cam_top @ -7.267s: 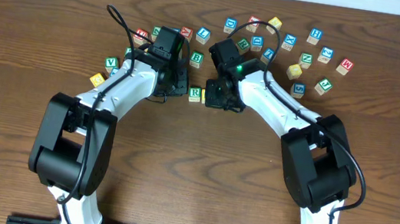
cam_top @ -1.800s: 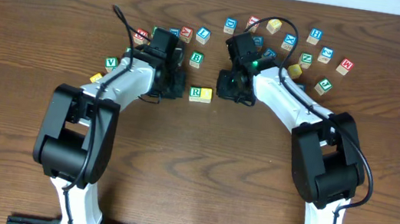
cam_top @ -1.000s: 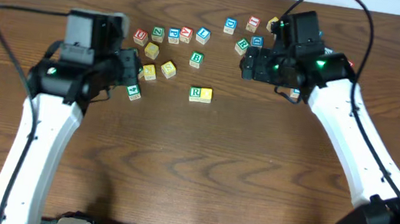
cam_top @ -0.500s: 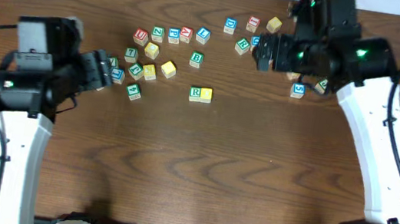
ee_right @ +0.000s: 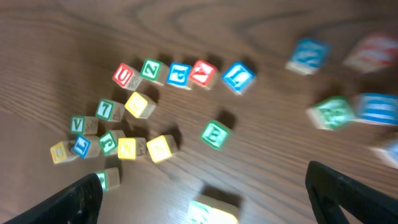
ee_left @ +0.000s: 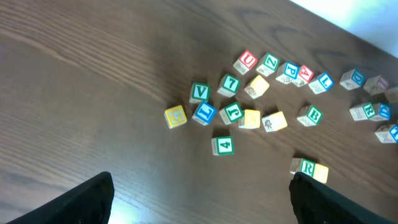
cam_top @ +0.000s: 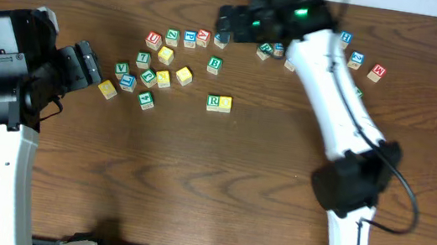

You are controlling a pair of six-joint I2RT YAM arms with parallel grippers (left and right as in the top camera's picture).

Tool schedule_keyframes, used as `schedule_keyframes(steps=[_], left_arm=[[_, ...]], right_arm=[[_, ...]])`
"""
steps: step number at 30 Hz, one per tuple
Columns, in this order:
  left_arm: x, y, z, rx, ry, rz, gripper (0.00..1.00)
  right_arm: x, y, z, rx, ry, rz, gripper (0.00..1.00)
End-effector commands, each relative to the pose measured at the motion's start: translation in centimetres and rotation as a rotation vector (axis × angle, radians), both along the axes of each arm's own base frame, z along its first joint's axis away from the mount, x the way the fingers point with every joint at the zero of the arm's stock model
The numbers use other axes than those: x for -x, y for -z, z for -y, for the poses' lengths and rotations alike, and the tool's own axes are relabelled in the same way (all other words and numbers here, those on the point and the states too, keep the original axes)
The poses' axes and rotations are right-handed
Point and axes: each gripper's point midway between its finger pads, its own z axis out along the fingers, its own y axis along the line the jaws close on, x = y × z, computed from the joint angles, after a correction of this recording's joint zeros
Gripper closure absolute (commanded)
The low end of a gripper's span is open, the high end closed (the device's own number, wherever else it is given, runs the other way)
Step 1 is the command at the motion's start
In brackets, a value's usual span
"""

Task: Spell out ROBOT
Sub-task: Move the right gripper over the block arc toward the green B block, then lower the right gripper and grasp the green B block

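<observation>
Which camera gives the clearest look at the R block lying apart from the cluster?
Left wrist: the R block is sharp and its letter readable. Overhead shows it unobstructed but smaller; right wrist catches it blurred at the bottom edge.

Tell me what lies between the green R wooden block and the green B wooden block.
Nothing: only bare brown wooden table separates the green R wooden block from the green B wooden block, clearest in the overhead view.
</observation>
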Motion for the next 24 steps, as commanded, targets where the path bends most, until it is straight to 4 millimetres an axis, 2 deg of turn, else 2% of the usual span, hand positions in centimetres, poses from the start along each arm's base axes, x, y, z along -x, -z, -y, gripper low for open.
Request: schedule_keyframes(steps=[1, 3, 5, 8, 12, 21, 24], left_arm=[[0.0, 0.3, -0.3, -0.004, -0.009, -0.021, 0.11], [0.0, 0.8, -0.3, 0.0, -0.009, -0.042, 0.11], [0.0, 1.3, -0.3, 0.004, -0.008, -0.062, 0.11], [-0.1, 1.8, -0.4, 0.008, -0.009, -0.078, 0.11], [-0.4, 2.3, -0.4, 0.012, -0.008, -0.095, 0.11], [-0.6, 2.7, -0.5, 0.014, -0.009, -0.106, 0.11], [-0.6, 2.8, -0.5, 0.015, -0.009, -0.106, 0.11]], right_arm=[[-0.7, 2.7, -1.9, -0.027, 0.077, -0.047, 0.01], [-0.9, 4.8, -2.1, -0.009, 0.128, -0.082, 0.02], [-0.8, 6.9, -2.4, 0.016, 0.15, -0.112, 0.18], [-0.5, 8.5, -2.7, 0.029, 0.171, -0.139, 0.32], [-0.6, 9.9, -2.2, 0.058, 0.241, -0.153, 0.34], [-0.9, 14.5, -4.1, 0.059, 0.258, -0.18, 0.33], [-0.9, 15.8, -4.0, 0.072, 0.287, -0.188, 0.36]])
